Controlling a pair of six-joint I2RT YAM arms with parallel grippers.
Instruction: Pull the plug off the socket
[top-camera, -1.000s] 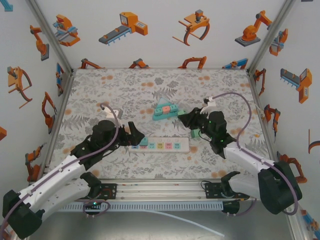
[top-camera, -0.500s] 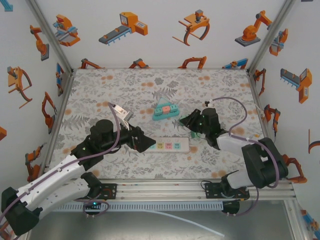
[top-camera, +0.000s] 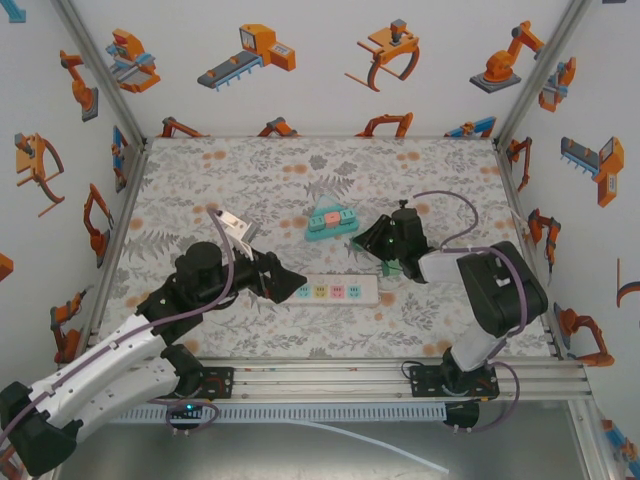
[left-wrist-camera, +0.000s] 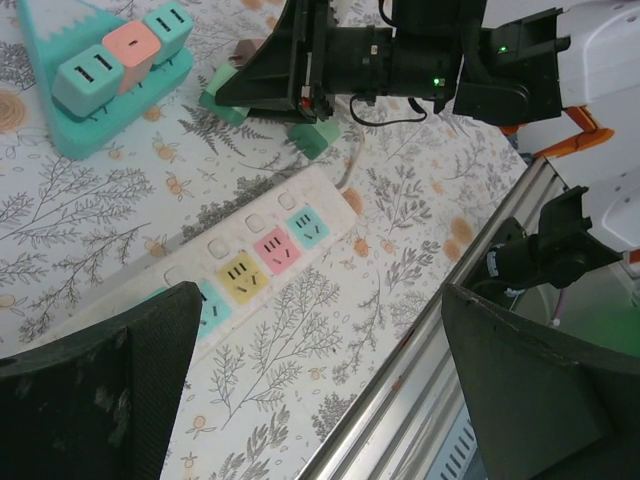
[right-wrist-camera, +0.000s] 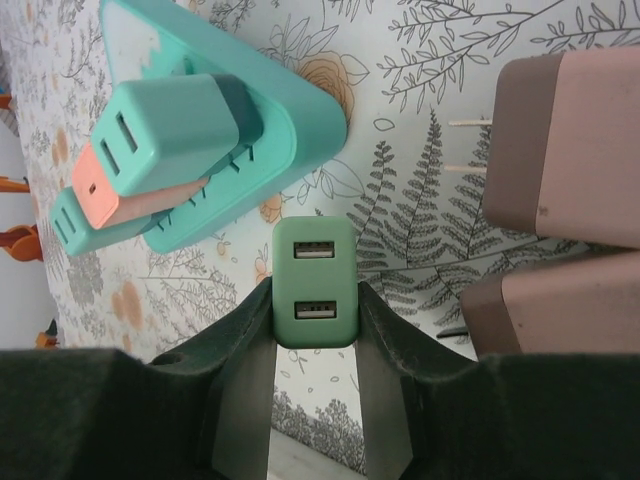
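Observation:
The white socket strip (top-camera: 340, 291) lies at the table's middle front, with coloured outlets (left-wrist-camera: 270, 245). My left gripper (top-camera: 293, 284) hovers over the strip's left end, open wide (left-wrist-camera: 320, 330) with nothing between its fingers. The plug (right-wrist-camera: 314, 250) is a small green charger with two USB ports. My right gripper (right-wrist-camera: 314, 295) is shut on it, off the strip and just above the table. That gripper (top-camera: 368, 241) sits right of a teal triangular socket block (top-camera: 331, 221).
The triangular block (right-wrist-camera: 250, 150) carries two teal plugs and a salmon one. Two brown plugs (right-wrist-camera: 570, 140) lie on the table to the right of the held plug. A metal rail (left-wrist-camera: 420, 390) runs along the table's front edge. Patterned walls close three sides.
My left gripper has opened wide and shifted right over the strip's left end. The right arm has folded its elbow inward, its gripper staying beside the triangular block with the plug.

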